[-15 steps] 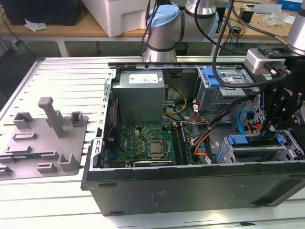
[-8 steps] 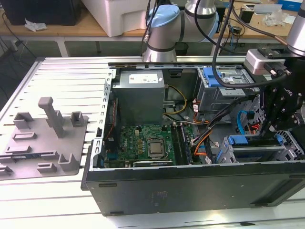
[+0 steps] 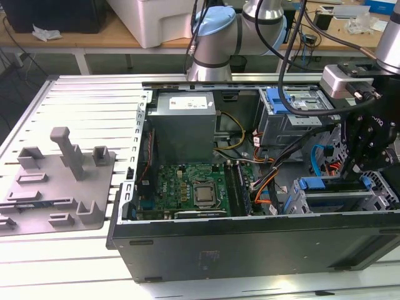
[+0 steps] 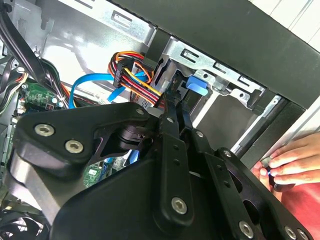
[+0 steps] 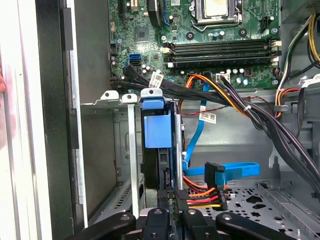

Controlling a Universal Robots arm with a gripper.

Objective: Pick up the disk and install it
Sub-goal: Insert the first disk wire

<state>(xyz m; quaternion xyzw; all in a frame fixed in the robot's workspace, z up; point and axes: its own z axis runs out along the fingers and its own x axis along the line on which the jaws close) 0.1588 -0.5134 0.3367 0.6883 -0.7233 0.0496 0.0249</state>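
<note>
Disk (image 5: 156,131), blue-framed slab, stands inside metal bay (image 5: 112,107).

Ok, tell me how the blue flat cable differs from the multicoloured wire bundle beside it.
The blue flat cable is one single-coloured ribbon; the wire bundle is separate red, orange, yellow and black strands. The cable ends in a black plug, and so does the bundle. Both end close together near the disk.

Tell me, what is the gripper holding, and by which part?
The gripper is shut on the disk, gripping its top edge.
</note>
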